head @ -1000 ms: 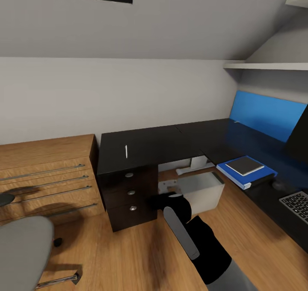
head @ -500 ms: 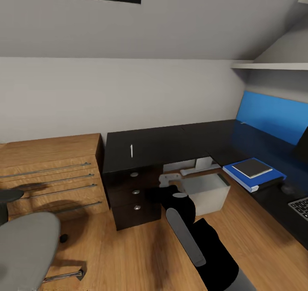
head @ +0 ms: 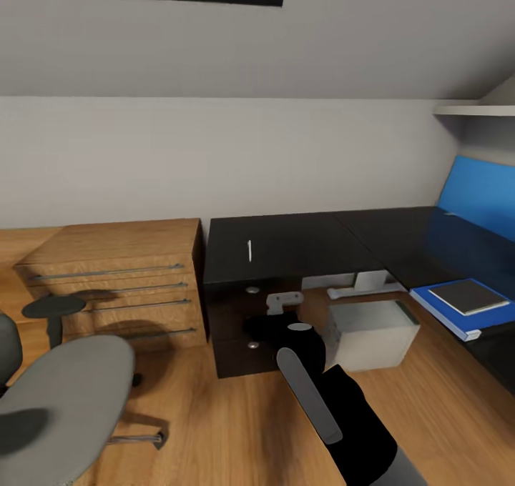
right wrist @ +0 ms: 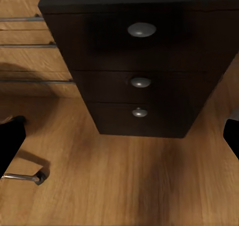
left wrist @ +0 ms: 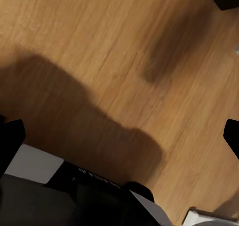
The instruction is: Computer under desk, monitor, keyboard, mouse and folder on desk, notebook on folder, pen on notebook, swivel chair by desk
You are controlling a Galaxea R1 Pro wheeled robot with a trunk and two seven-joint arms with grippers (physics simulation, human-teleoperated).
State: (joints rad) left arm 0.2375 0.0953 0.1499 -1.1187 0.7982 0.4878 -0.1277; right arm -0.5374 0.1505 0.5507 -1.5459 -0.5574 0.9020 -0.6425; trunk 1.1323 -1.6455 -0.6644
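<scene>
We should approach the pen (head: pixel 249 250) on the desk (head: pixel 286 246) squarely; both jaws stand wide, empty.

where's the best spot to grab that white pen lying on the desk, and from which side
Probably grip the pen at mid-length, coming straight down from above with the jaws across its thin width. It lies flat on the black desk, so no side approach gets under it, and bare desktop surrounds it.
</scene>
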